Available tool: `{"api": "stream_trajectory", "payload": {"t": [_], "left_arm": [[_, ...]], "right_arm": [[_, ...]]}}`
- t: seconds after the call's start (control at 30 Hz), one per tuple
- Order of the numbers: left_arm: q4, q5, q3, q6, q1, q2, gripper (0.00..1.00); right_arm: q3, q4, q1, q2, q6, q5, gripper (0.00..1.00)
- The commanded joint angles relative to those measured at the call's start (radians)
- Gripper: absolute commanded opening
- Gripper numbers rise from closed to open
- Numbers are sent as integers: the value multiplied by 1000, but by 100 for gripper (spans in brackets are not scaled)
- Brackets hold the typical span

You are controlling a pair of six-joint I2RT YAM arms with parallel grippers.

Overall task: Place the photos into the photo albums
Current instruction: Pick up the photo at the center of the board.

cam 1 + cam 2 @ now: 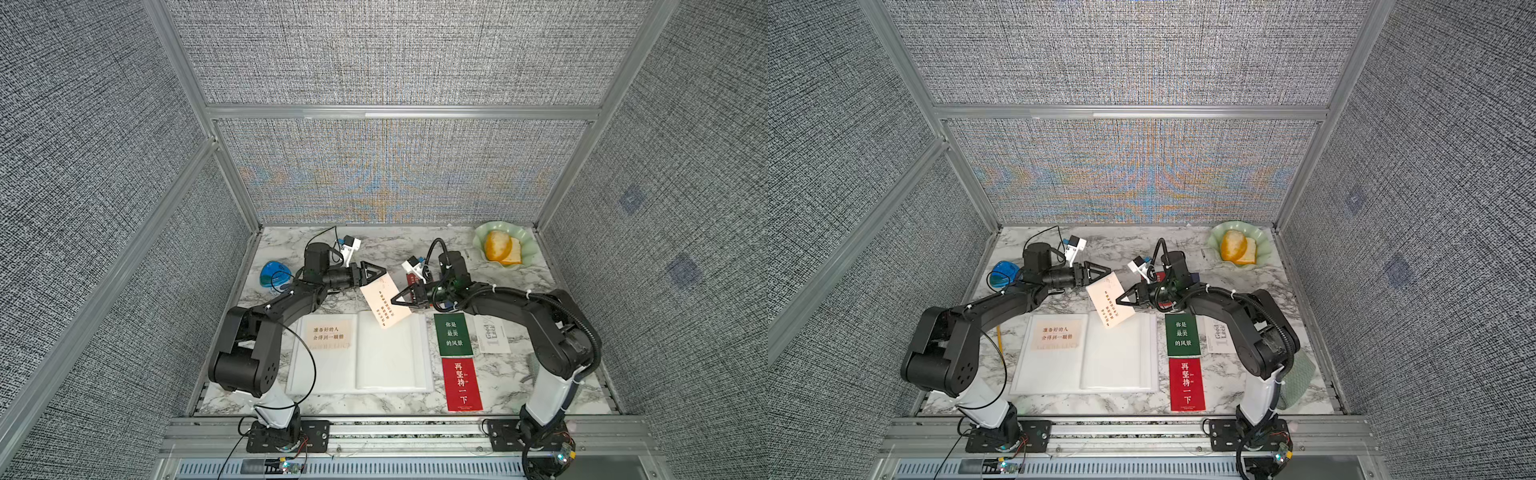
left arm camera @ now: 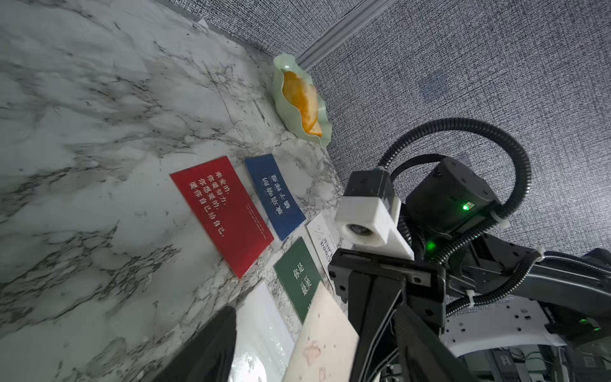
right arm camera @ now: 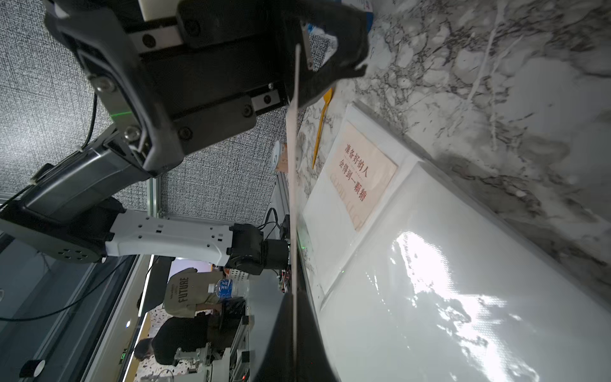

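Photo album (image 1: 390,361) holds one cream card (image 1: 330,332); right gripper (image 1: 395,300) clamps second cream card (image 1: 379,309) (left gripper (image 1: 385,273) released); five photos (image 1: 454,334) lie loose.

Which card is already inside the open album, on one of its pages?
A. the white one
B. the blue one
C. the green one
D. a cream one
D: a cream card sits on a page of the album; the green card, blue card and white card lie on the table.
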Motion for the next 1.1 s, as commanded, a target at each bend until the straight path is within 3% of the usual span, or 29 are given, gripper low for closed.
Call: {"api": "stream_trajectory", "payload": {"t": [0.0,0.47,0.67,0.8,0.97,1.07], "left_arm": [[29,56,10,1,-2,8,72],[-40,81,47,51,-22,40,50],[-70,65,54,68,-23,38,18],[-63,66,51,64,-23,29,3],[-46,60,49,45,-22,17,0],[-26,43,45,20,-19,5,0]], "right_arm": [[0,49,-6,0,3,-52,0],[9,38,-54,-5,-12,-62,0],[9,3,-61,-23,-40,-62,0],[10,-26,-64,-33,-63,-59,0],[9,-28,-72,-40,-57,-53,0],[2,-32,-80,-47,-47,-36,21]]}}
